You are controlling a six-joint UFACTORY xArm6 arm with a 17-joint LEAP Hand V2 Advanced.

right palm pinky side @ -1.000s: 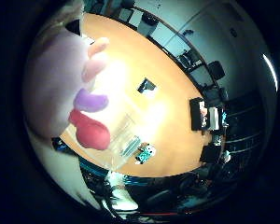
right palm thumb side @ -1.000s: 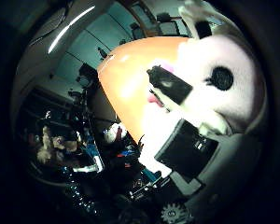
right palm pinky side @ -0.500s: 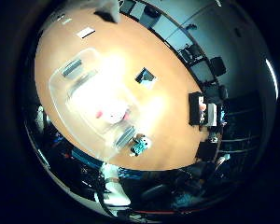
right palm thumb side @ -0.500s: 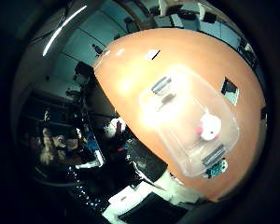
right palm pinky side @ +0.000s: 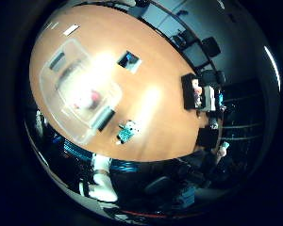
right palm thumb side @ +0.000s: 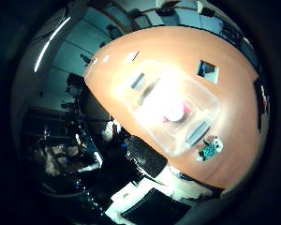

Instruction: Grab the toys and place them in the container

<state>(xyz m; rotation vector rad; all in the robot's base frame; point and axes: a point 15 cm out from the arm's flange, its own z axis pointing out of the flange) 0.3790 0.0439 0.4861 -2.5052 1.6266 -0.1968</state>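
Pink plush toy (right palm thumb side: 174,112) lay inside clear container (right palm thumb side: 203,96); teal toy (right palm thumb side: 209,149) waited on surface (right palm thumb side: 234,70) just outside, 4 o'clock. Hand state: empty.

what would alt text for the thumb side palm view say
Looking down from high above on a clear container on a wooden table, with a pink and white toy inside. A small teal toy lies on the table beside it.
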